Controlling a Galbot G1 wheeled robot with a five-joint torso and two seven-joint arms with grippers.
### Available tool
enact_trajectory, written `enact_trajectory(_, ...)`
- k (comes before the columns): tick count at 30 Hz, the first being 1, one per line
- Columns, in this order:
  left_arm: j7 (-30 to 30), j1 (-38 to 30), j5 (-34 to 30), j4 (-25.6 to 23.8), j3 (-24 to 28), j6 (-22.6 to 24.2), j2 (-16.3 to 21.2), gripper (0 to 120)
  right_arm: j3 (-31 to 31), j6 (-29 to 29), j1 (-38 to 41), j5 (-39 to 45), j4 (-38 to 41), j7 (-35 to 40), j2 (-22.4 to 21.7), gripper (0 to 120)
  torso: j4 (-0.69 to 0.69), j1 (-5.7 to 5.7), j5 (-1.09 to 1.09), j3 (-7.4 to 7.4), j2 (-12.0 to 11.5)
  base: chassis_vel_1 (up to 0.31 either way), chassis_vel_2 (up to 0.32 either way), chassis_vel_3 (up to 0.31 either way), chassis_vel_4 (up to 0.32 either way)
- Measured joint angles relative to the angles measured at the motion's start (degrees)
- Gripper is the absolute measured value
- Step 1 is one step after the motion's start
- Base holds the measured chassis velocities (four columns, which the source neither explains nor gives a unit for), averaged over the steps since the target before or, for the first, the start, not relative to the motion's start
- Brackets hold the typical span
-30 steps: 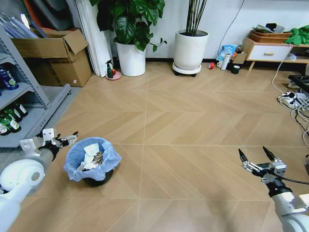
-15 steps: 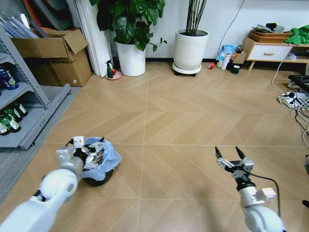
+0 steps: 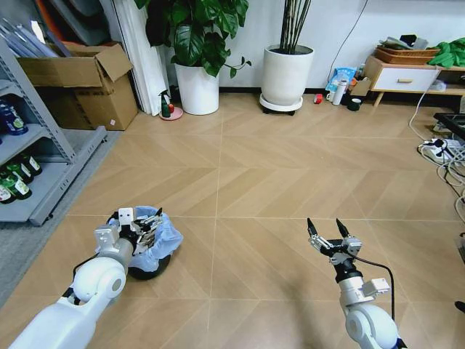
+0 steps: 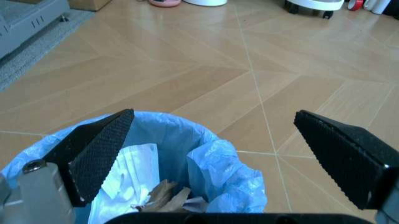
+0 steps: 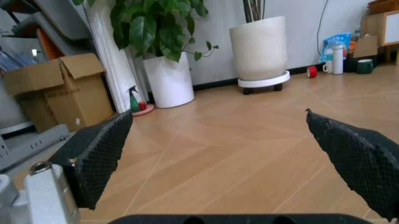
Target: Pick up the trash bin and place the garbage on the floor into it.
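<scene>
Left gripper [image 3: 142,225] spread wide, hovering directly over trash bin [image 3: 161,246] rim; bin sits below-ahead. Right gripper [image 3: 325,236] spread, well apart over bare floor [image 3: 254,174].

I am seeing two white plant pots standing at the far wall: one [image 3: 197,89] holding a broad-leaved plant, the other [image 3: 286,75] sitting on a wheeled base. A green spray bottle [image 3: 166,105] is standing just beside the first pot. An open cardboard box [image 3: 83,83] is sitting left of it, next to a grey shelf rack [image 3: 33,156] holding bottles. A wooden cabinet [image 3: 410,78] is standing at far right, with cables [image 3: 443,156] lying nearby.
</scene>
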Motion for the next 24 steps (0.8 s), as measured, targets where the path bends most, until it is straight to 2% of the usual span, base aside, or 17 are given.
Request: enact_trajectory(24,0.1,0.0,-0.2,0.0,-0.1,0.1,0.1,100,0.2,0.0,-0.2,0.0,0.1,-0.1,-0.2,100,0.0,0.0,-0.01,0.0,0.0,0.0,0.0,0.0,0.0)
